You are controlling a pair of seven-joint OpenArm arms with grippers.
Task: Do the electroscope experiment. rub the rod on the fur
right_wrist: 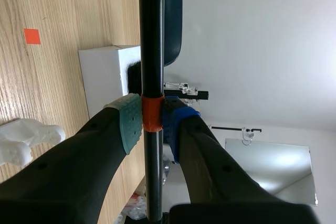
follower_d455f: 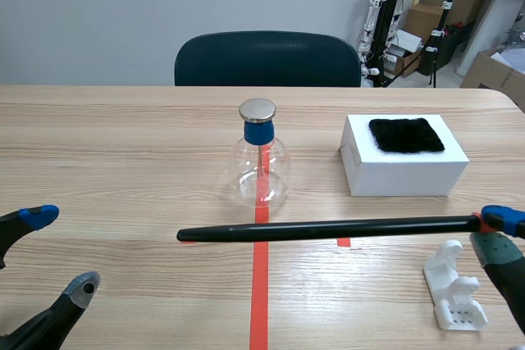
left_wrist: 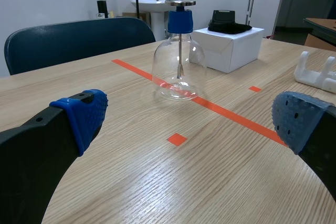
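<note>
Right hand [follower_d455f: 496, 231] is clamped on the black rod [follower_d455f: 328, 229] at its orange band [right_wrist: 152, 114], rod level near the electroscope [follower_d455f: 261, 161]. Left hand [follower_d455f: 61, 250] is wide open. Fur [follower_d455f: 406, 134] sits on the white box [follower_d455f: 402, 176].

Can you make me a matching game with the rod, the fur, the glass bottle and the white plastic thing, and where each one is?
Things:
1. rod
2. fur
3. glass bottle
4. white plastic stand

Places:
A. standing on the red tape line
B. lying on the bare table
C. on top of the white box
D. held in the right gripper

Pairs: 1-D, 2-C, 3-A, 4-B
</note>
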